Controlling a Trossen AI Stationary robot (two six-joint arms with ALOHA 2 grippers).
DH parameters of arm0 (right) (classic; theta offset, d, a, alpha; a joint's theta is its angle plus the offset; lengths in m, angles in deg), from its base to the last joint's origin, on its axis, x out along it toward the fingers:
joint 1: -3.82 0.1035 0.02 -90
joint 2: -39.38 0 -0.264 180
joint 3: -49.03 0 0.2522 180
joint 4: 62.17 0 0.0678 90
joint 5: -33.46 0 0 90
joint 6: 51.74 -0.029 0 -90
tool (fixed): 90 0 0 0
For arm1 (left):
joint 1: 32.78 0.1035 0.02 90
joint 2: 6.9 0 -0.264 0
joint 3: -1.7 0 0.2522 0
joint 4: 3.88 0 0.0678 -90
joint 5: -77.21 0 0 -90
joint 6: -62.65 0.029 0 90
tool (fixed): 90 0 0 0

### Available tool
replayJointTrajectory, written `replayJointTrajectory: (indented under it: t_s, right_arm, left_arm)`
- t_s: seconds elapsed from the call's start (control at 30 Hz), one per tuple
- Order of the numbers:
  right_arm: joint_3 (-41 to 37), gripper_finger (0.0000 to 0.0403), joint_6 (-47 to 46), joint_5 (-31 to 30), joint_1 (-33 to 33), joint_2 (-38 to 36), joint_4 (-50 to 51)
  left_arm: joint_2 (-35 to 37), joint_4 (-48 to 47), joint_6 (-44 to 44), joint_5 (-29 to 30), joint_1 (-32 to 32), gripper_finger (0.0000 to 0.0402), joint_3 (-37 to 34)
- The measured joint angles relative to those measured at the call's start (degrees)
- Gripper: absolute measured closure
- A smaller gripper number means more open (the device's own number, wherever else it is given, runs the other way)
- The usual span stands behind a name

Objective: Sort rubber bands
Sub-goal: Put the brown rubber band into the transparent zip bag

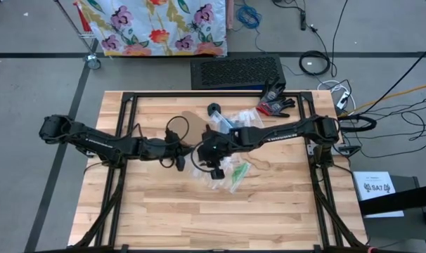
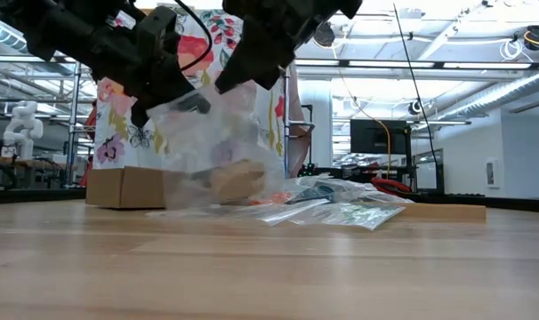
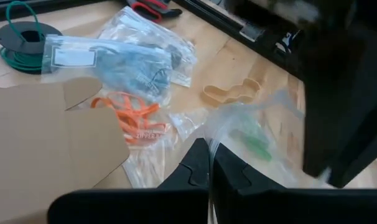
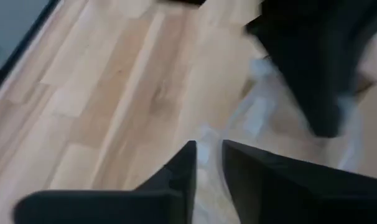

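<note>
Both grippers meet over the table's middle on one clear plastic bag (image 2: 207,133). My left gripper (image 3: 209,163) is shut on it, and my right gripper (image 4: 208,163) is opening on it from the other side. Rubber bands lie beyond them. Orange ones (image 3: 134,115) and blue ones (image 3: 135,70) are inside clear bags flat on the wood. A tan bunch (image 3: 231,93) lies bare on the table. Green ones (image 3: 254,140) show through the held bag's film; whether they are inside it, I cannot tell. My left gripper pinches an upper edge of the clear bag (image 3: 211,146) between its two fingers, slanting down from the table's left. The film rises slack out of the fingertips. My right gripper has the bag's film (image 4: 206,140) between its slightly open fingers, coming from the table's right. The bag (image 2: 212,156) hangs crumpled below both grippers, above the table.
A cardboard (image 3: 39,137) box stands on the left of the bags, and a spool of green wire (image 3: 20,38) lies beyond it. Red-and-black gloves (image 1: 275,104) lie near the far edge. A black frame (image 1: 121,126) borders the table. Bare wood (image 1: 220,218) lies toward the near edge.
</note>
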Motion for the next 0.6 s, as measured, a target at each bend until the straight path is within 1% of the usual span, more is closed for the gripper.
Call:
replayJointTrajectory:
  t_s: [0.07,0.17,0.23,0.33,0.43,0.53,0.6]
  right_arm:
    - [0.0,0.0324,0.87,-1.41,-0.42,0.0,-1.15]
    - [-0.02,0.0292,2.81,-6.08,-0.76,-0.73,-1.03]
    - [0.0,0.0277,3.99,-7.76,-0.86,-2.4,-0.69]
    - [0.0,0.0265,4.08,-9.41,-0.83,-5.53,0.78]
    - [0.0,0.0262,2.13,-12.55,-0.79,-8.97,6.44]
    - [0.02,0.0262,-1.45,-16.43,-0.84,-12.25,15.29]
    - [-1.03,0.0267,-4.47,-17.3,-0.88,-14.23,20.43]
  left_arm:
    - [0.0,-0.96,0.0,-0.01,0.0,0.0401,0.0]
    - [0.0,-2.48,-0.07,-0.03,0.0,0.0401,0.0]
    - [0.0,-3.33,-0.1,-0.05,0.0,0.0401,-0.01]
    - [0.0,-4.02,-1.45,-0.12,-0.04,0.0401,-0.02]
    - [0.0,-4.14,-1.51,-0.3,-0.04,0.0401,-0.02]
    - [0.0,-4.06,-1.51,-0.35,-0.04,0.0401,-0.02]
    - [0.0,-4.07,-1.51,-0.37,-0.04,0.0401,-0.02]
